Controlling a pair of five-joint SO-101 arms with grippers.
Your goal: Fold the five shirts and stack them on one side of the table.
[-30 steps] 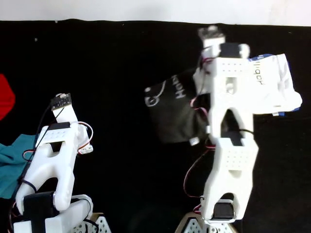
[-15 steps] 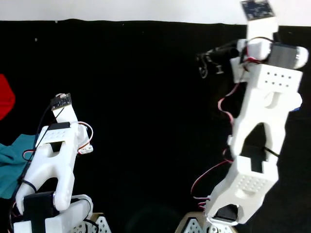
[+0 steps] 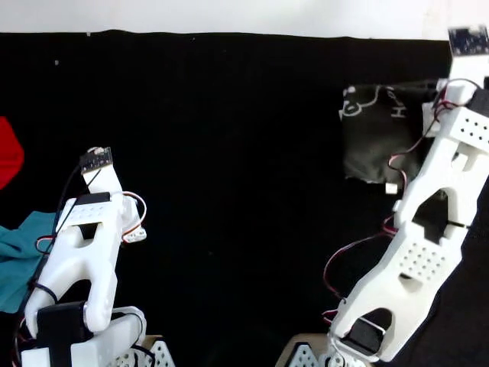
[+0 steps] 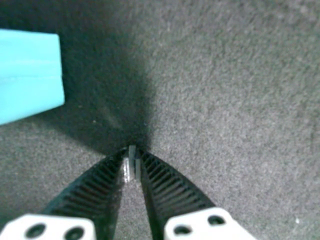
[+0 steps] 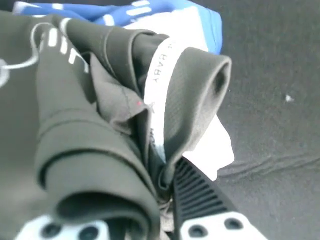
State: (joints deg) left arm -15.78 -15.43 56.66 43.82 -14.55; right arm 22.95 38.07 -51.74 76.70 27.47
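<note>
In the upper right of the high view, the right pincer (image 5: 162, 187) grips a bunched fold of the black shirt (image 3: 376, 134), which rests against a blue-and-white shirt (image 5: 205, 25). At lower left, the left pincer (image 4: 132, 161) is closed on nothing, over the dark worktop (image 3: 229, 153) near the teal shirt (image 3: 15, 264). A red shirt (image 3: 8, 157) lies at the left edge.

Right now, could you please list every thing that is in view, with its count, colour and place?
black shirt: 1, black with white print, far right, gripped.
blue and white shirt: 1, blue and white, partly hidden behind the black shirt.
teal shirt: 1, teal, left edge, near side.
red shirt: 1, red, left edge, farther back.
table: 1, black cover.
left gripper: 1, black fingers, shut, over bare table.
right gripper: 1, black fingers, shut on the black shirt.
</note>
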